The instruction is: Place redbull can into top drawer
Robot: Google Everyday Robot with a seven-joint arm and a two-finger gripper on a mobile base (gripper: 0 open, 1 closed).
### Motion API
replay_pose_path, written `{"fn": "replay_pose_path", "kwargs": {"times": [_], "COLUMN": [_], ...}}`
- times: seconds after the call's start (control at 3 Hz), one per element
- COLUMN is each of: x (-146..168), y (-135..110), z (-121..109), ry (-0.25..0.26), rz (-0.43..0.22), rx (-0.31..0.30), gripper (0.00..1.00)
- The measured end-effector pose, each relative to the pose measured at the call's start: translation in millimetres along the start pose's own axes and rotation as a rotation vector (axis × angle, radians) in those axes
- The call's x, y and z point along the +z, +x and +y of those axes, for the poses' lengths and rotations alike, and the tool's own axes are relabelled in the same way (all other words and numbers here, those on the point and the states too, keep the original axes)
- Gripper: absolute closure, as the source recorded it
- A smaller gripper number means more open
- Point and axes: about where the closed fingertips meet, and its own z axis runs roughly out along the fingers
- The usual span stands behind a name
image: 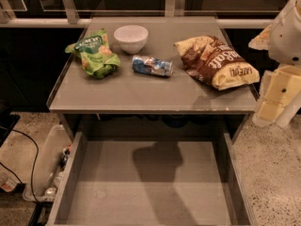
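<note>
Lying on its side: redbull can (pixel 152 65), on the tabletop (pixel 141 95)
Green snack bag (pixel 94 53): left of the can
Brown chip bag (pixel 217 61): right of the can
Top drawer (pixel 108 192): open, below and in front of the can
Pincer (pixel 275 101): well right of the can, past the tabletop; open

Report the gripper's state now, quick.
Gripper: at the right edge beside the table, not holding the can, which lies on the tabletop; fully open.
</note>
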Motion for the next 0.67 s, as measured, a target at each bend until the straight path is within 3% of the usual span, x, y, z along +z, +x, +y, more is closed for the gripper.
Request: {"fn": "replay_pose_path", "kwargs": {"times": [0.67], "x": [5.0], "y": [-10.7], "z": [-8.2], "ry": [0.018], "rz": [-0.038], "rx": [-0.003], "gripper": [0.0]}}
